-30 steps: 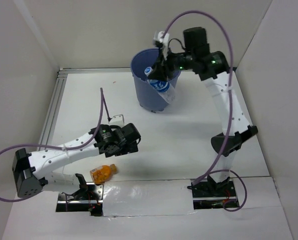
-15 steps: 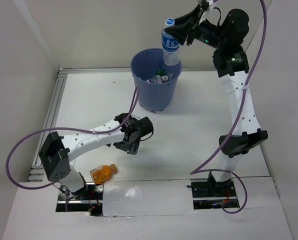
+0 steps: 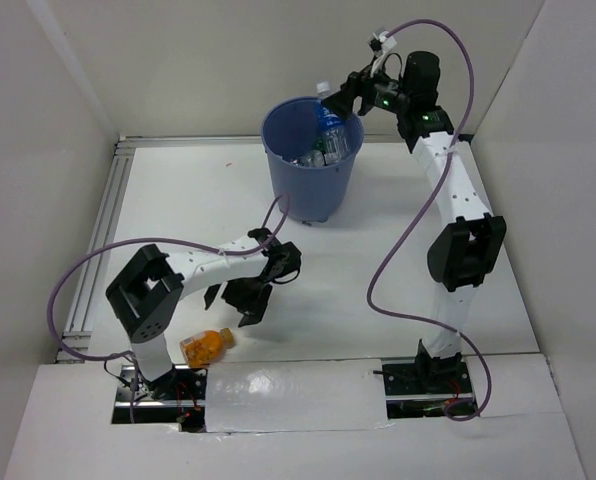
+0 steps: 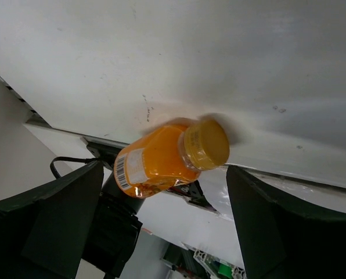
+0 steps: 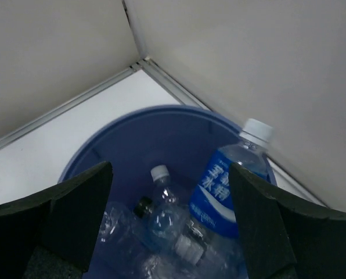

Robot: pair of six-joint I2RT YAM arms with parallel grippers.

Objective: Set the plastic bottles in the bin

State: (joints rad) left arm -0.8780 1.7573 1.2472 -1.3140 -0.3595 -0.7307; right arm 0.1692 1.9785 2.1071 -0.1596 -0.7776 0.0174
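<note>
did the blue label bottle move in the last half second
Yes: the blue-label bottle went down, from above the rim of the bin to inside it.

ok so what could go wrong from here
The blue-labelled bottle leans against the wall of the bin with its cap above the rim; the open right hand could clip it when pulling back.
The orange bottle lies on its side; the open left hand, close by, may nudge it rolling away.

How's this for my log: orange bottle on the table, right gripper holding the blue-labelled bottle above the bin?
Not holding: the right wrist view shows the right gripper open above the bin, the blue-labelled bottle leaning inside it. The rest holds.
</note>
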